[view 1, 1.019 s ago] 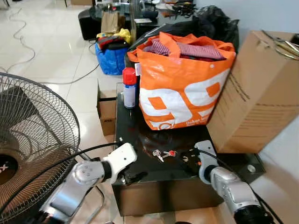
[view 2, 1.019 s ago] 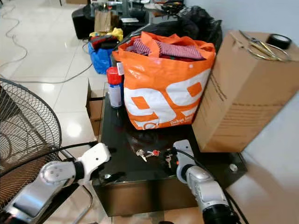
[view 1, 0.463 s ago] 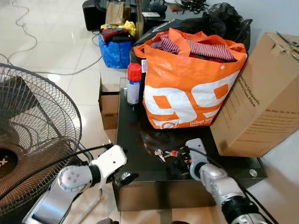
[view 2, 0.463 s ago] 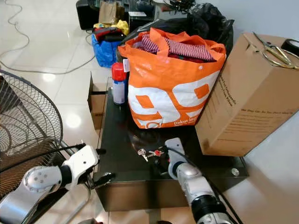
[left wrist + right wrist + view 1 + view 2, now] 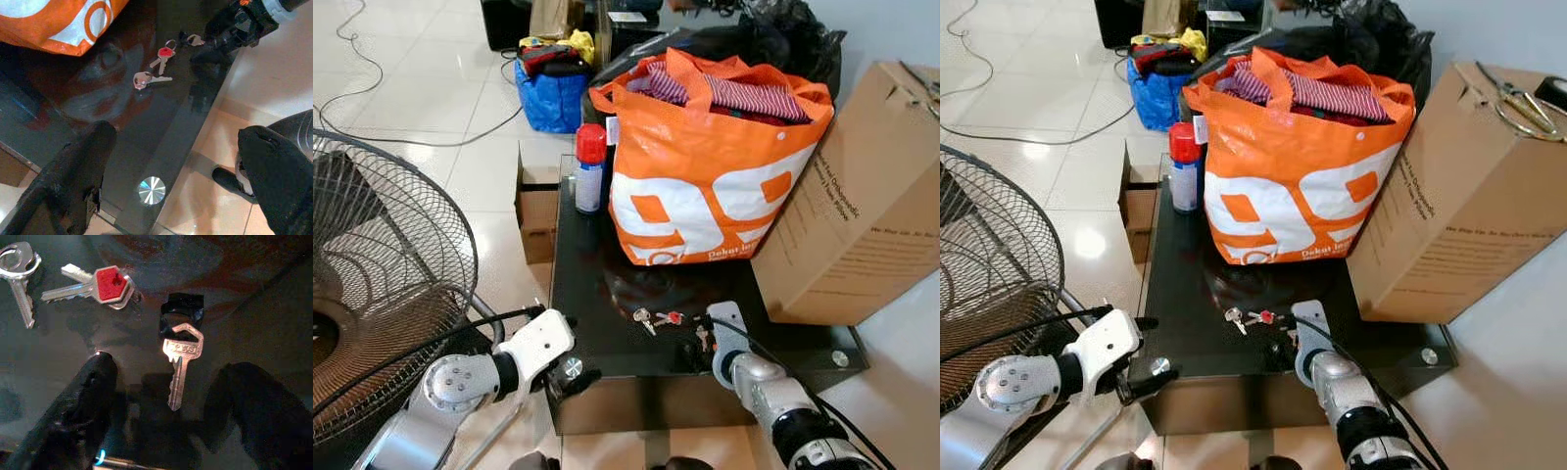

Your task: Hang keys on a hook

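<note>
Right gripper (image 5: 161, 416) low over glossy black glass tabletop (image 5: 597, 323), fingers spread, straddling a small silver key with black tape loop (image 5: 180, 360); likely placed so for a pinch. Key lies flat between the fingertips, long axis along the fingers, blade toward the wrist, taped head away. Red-capped key (image 5: 100, 288) and ringed silver key (image 5: 19, 271) lie beyond. Left gripper (image 5: 171, 161) spread, idle at table edge.
</note>
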You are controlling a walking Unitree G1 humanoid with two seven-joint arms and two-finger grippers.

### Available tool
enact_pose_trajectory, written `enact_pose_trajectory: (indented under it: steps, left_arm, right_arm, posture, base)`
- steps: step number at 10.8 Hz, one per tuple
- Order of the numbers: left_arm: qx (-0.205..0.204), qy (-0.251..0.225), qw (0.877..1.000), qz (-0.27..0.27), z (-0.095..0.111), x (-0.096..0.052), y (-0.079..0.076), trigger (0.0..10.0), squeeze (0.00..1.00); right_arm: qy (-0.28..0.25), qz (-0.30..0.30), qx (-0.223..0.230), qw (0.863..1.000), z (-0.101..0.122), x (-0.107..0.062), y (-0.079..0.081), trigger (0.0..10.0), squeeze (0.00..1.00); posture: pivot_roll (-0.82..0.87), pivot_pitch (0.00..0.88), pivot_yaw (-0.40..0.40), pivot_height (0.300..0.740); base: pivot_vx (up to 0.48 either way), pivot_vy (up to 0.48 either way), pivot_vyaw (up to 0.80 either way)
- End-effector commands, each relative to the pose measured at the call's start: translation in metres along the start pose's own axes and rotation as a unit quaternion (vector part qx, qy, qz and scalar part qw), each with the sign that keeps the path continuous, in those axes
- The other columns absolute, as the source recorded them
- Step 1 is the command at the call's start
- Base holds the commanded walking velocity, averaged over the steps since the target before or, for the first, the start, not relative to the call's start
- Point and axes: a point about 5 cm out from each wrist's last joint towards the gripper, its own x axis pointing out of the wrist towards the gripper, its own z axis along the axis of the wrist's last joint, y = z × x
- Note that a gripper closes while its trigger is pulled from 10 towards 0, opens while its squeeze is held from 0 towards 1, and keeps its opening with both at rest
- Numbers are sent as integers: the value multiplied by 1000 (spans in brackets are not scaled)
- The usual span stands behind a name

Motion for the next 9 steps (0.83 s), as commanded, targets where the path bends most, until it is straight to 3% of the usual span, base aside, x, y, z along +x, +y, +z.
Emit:
enact_pose_trajectory:
  steps: [1,2,9]
  left_arm:
    - [5,-5,1000,-5,5,-2,0,10000,98]
    - [3,-7,1000,-9,6,-2,0,10000,98]
    - [-3,-7,1000,-27,8,-1,-3,10000,94]
  right_arm:
    - [3,-6,14,1000,-2,0,-3,1882,0]
    - [6,-6,18,1000,-3,1,-2,0,0]
    - [32,4,33,999,-13,2,-3,0,0]
  posture:
    - [-90,95,-98,732]
    - [-91,94,-95,732]
    - [-95,94,-88,732]
  base:
    - [0,0,0]
    - [0,0,0]
    - [0,0,0]
